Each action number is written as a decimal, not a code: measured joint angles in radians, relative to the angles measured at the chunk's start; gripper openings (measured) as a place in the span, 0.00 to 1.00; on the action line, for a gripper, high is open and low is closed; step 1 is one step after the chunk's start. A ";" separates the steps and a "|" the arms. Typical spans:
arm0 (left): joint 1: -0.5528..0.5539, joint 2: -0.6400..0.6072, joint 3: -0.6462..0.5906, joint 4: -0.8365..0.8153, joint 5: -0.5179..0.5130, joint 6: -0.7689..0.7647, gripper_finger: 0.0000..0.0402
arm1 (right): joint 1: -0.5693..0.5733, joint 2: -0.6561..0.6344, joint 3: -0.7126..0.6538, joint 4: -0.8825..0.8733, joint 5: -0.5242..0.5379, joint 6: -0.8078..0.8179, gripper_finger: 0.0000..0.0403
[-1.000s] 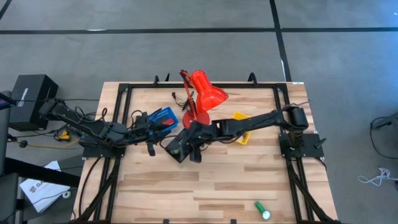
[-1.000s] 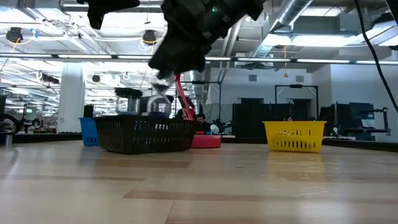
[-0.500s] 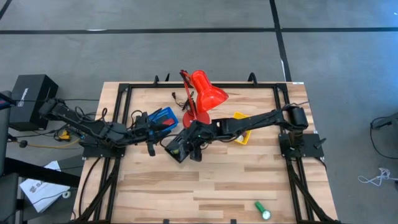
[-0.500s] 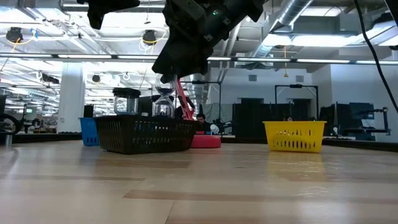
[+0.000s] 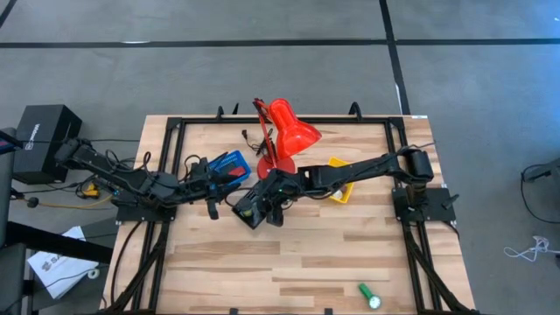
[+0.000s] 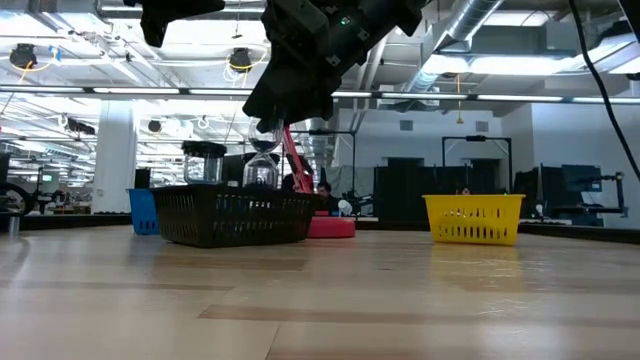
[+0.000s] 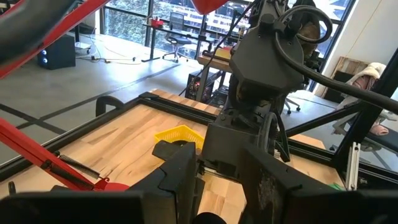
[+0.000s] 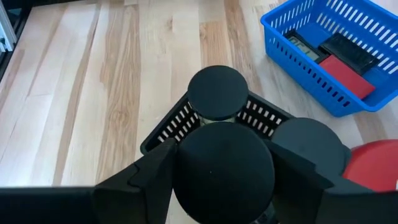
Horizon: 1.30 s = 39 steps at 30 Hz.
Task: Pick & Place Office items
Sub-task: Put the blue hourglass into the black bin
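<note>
A black basket stands mid-table. Two hourglass-like items with black round tops stand upright in it. My right gripper hangs open, slanting down, just above the nearer one. Its fingers stand on either side of that item's black round top. Two more black discs show beyond. My left gripper waits level beside the blue basket, open, with nothing seen between its fingertips. A green cylinder lies near the front edge. My right gripper's fingers flank the black round top from above, slanting down. I cannot tell whether they touch it. The item stands upright in the black basket.
The blue basket holds a red block and small black rectangles. A red desk lamp stands behind the black basket, its base close by. A yellow tray sits under the right arm. Bare wood lies toward the near edge.
In the low view an hourglass-like item has come to rest under my right gripper in the black basket. It now stands upright beside the other one. Both arms have stayed almost in place.
</note>
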 joint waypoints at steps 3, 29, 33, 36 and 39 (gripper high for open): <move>0.000 0.000 0.000 0.000 0.000 0.000 0.28 | -0.004 0.000 0.000 0.013 0.000 0.000 0.49; 0.000 0.000 0.000 0.000 -0.001 -0.002 0.28 | -0.027 0.027 -0.001 0.060 -0.042 0.045 0.49; 0.000 0.000 0.000 0.000 0.000 -0.002 0.28 | -0.028 0.052 -0.004 0.058 -0.055 0.056 0.50; 0.000 0.000 0.000 0.001 0.000 -0.002 0.28 | -0.026 0.048 0.001 0.056 -0.056 0.053 0.50; 0.000 0.000 0.000 0.001 0.000 -0.002 0.28 | -0.031 0.049 0.000 0.031 -0.059 0.053 0.49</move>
